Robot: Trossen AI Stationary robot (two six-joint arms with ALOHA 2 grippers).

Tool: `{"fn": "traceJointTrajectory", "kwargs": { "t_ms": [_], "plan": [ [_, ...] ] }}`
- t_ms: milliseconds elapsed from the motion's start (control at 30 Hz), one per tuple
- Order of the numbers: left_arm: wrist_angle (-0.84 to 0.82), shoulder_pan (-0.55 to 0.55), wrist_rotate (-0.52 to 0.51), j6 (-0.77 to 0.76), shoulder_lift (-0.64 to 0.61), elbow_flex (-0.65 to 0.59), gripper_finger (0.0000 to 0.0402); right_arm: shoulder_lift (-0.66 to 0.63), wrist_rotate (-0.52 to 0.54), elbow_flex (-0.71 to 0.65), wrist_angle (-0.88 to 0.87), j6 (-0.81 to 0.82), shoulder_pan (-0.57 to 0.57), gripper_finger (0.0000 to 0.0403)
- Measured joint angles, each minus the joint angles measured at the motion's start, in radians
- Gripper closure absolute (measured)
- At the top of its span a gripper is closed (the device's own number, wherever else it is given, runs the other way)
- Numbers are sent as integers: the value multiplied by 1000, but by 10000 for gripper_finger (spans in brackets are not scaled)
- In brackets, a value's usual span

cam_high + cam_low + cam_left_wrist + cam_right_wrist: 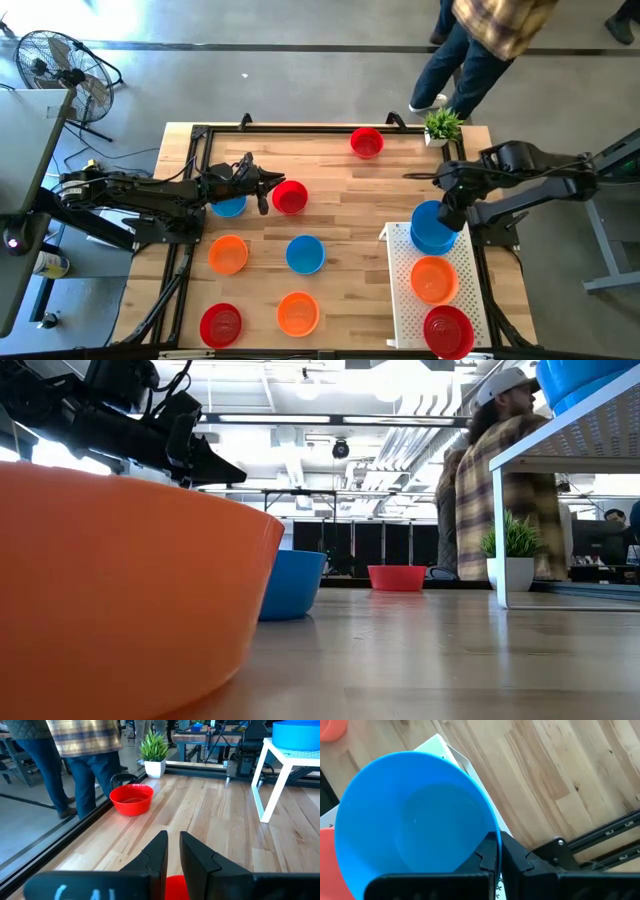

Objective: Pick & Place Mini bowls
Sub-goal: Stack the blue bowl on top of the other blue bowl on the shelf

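The right gripper (496, 854) is clamped on the rim of a blue mini bowl (415, 815), one finger inside the wall and one outside, over the far end of the white tray (400, 300). On the near side of that bowl on the tray sit an orange bowl (433, 278) and a red bowl (448, 330). The pinch takes only a thin edge of glossy plastic, so the blue bowl could swing or slip out if the arm moves sharply. Let go too near the tray's border, it may tip off onto the table (360, 190); let go too far along, it may land on the orange bowl's rim and sit crooked.

The left gripper (266, 190) holds nothing, fingers nearly together with a red mini bowl on the table showing between them in the left wrist view. Behind this gripper lies another blue bowl (229, 205), close enough that a backward swing could knock it. Ahead of it a lone red bowl (131, 799) stands near the table's far edge beside a small potted plant (154, 751), with a person (82, 750) just past the frame; a long carry that way risks dropping the bowl or striking the plant
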Motion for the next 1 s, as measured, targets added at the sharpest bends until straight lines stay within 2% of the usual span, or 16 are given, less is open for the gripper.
{"fn": "traceJointTrajectory", "kwargs": {
  "t_ms": [133,367,533,1000],
  "plan": [
    [0,0,0,0,0,0,356,13,1,-11,2,-16,0,402],
    [-2,0,0,0,0,0,356,14,-32,-118,22,-11,29,402],
    [-2,0,0,0,0,0,356,14,-32,-129,42,4,45,398],
    [-2,0,0,0,0,0,356,12,-26,-128,42,-6,45,325]
  ]
}}
